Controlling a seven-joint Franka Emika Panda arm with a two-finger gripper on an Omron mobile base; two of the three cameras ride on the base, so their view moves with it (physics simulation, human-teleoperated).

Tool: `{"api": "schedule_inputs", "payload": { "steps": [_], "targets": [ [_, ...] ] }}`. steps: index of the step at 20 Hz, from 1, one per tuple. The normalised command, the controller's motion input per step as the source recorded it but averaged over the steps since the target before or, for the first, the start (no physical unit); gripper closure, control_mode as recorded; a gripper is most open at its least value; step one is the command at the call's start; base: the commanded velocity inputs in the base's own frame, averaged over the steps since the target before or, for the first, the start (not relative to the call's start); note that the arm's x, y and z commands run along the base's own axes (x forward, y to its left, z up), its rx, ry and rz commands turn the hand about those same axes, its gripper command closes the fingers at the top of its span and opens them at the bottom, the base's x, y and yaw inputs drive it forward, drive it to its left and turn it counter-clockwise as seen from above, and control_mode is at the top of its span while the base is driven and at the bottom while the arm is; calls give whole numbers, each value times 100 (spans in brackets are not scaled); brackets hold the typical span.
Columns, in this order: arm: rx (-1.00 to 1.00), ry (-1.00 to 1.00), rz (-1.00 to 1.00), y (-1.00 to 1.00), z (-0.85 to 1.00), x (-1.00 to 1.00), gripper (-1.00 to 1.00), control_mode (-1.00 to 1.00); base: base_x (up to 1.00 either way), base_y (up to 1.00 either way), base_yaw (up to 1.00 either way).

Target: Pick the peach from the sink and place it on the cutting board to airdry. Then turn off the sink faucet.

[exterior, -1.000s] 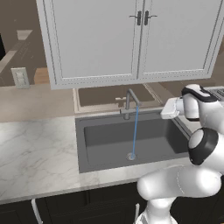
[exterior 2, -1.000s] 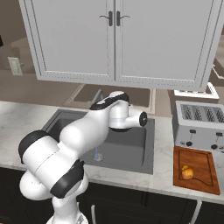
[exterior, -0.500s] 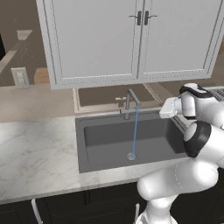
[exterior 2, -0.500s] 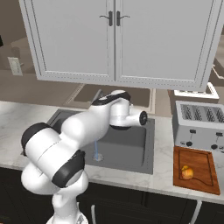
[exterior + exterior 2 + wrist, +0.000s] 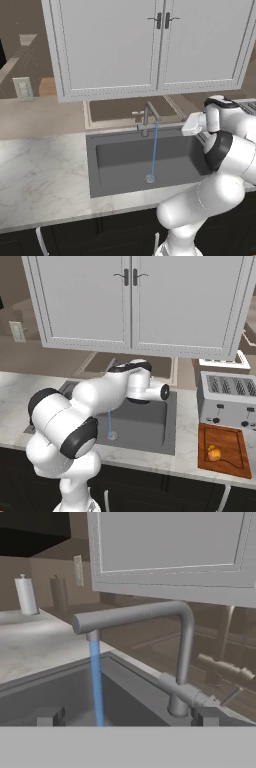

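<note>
The peach (image 5: 214,453) already rests on the cutting board (image 5: 223,451), and water runs from the sink faucet (image 5: 150,637) into the sink (image 5: 145,160). My fingers (image 5: 127,716) look spread and empty, facing the faucet. I should approach the side lever (image 5: 182,691) squarely and push it gently, avoiding the spout.

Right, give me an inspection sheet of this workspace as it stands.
Surface: pale marble counter, dry as far as visible.
Job's things: peach lies on the cutting board; sink holds no fruit; sink faucet is running, a blue stream falls to the drain.
Clutter: silver toaster behind the board.
Grippers: claw faces the faucet, tips apart, holding nothing.
Cables: nothing seen.
Surroundings: white cabinets above, closed; wall outlet on the left.
</note>
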Motion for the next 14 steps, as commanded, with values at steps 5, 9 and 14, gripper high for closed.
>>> {"api": "schedule_inputs", "payload": {
  "steps": [5, 9, 14],
  "targets": [
    [0, 0, 1, -4, -2, 10, -100, -100, 0, 0, 0],
    [0, 0, 3, 0, 0, 3, -100, -100, 0, 0, 0],
    [0, 0, 3, 0, 0, 6, -100, -100, 0, 0, 0]
  ]
}}
